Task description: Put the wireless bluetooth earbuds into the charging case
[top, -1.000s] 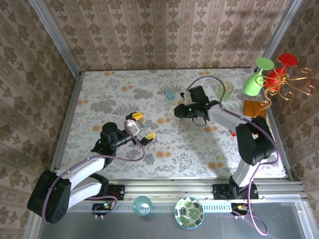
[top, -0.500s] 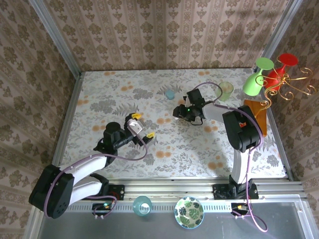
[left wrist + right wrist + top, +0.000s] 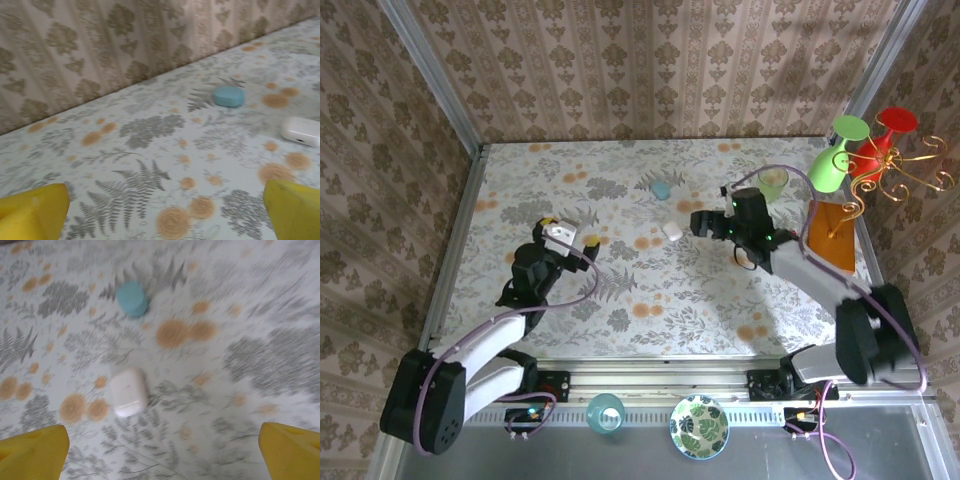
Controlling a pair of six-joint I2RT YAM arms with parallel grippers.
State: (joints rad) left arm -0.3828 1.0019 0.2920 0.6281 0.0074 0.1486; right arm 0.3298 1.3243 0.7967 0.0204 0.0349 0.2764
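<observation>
- Your left gripper (image 3: 569, 232) is spread wide with nothing between its yellow fingertips (image 3: 32, 212). It's hovering over the flowery table (image 3: 720, 300).
- Out ahead of that gripper, a bit right of its centre line, there's a teal lump (image 3: 229, 96) lying on the table. It isn't touching anything.
- The charging case (image 3: 301, 131) is ahead of the left gripper too, but further off to its right and nearer than the teal lump. It's flat on the table with the lid down, as far as I can tell.
- From your right gripper (image 3: 162, 455), the case is just ahead and a little left of the midline, lying lengthwise toward you. The fingers are wide apart and neither one touches it, so it's not gripped. The teal lump is further ahead on roughly the same line.
- In the overhead view the case is between your two grippers, much closer to the right one.
- Behind the right gripper, toward the table's right edge, there's a pale green cup (image 3: 772, 183).
- I can't make out any earbuds. If they're in frame, they're too small to spot.
</observation>
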